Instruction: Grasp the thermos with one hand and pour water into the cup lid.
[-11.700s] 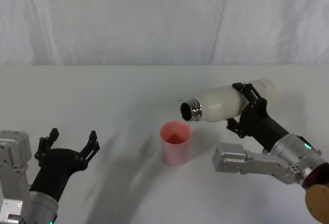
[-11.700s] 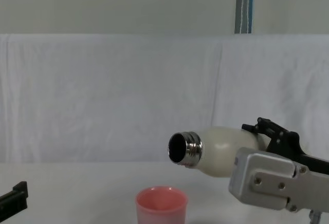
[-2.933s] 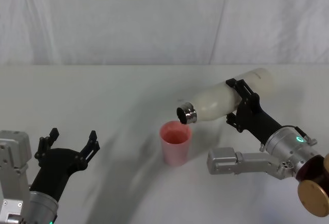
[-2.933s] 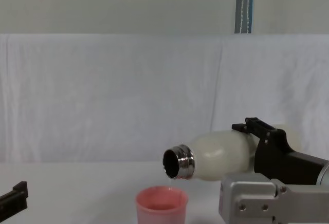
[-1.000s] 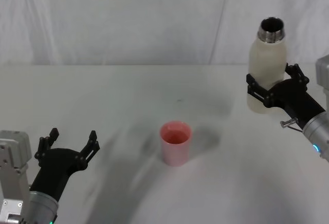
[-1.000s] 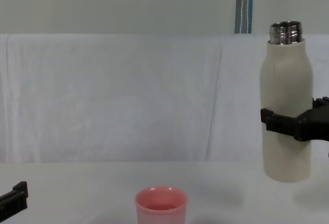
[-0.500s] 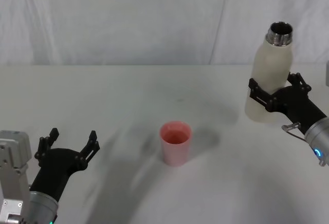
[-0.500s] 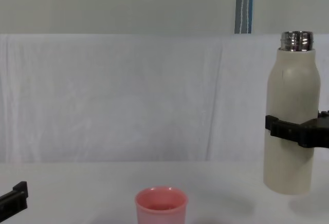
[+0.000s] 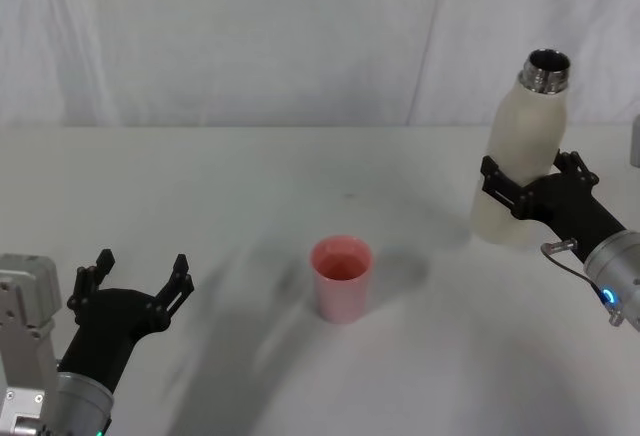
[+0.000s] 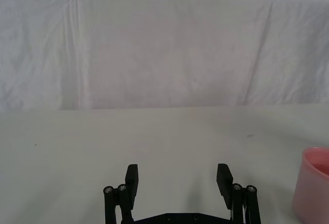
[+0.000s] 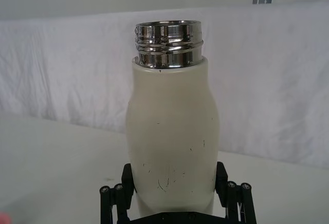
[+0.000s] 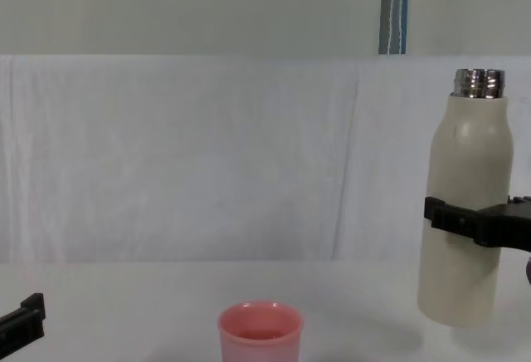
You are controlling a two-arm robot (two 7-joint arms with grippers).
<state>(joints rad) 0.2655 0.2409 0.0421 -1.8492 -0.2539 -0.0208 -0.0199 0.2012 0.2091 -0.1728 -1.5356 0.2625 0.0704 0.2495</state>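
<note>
head view has the right gripper (image 9: 528,188) over on the right side of the white surface (image 9: 250,186), fingers clamped around the lower half of the thermos (image 9: 520,156). the bottle is upright, long axis pretty much vertical with maybe a slight lean, steel neck up and open. whether the base is touching the surface or just above it i honestly can't tell, chest view makes it look very close either way.

the cup lid sits near the middle, well apart from the thermos and off toward the robot's left of it. inside looks pinkish, can't say how much water is in there.

so my read: thermos is standing, mouth nowhere near the cup lid, which looks like a set-down rather than a pour. what matters next is keeping that axis vertical so the base lands flat before the fingers let go.

left gripper (image 9: 135,281) is parked low on the left, fingers spread wide, nothing in them.
</note>
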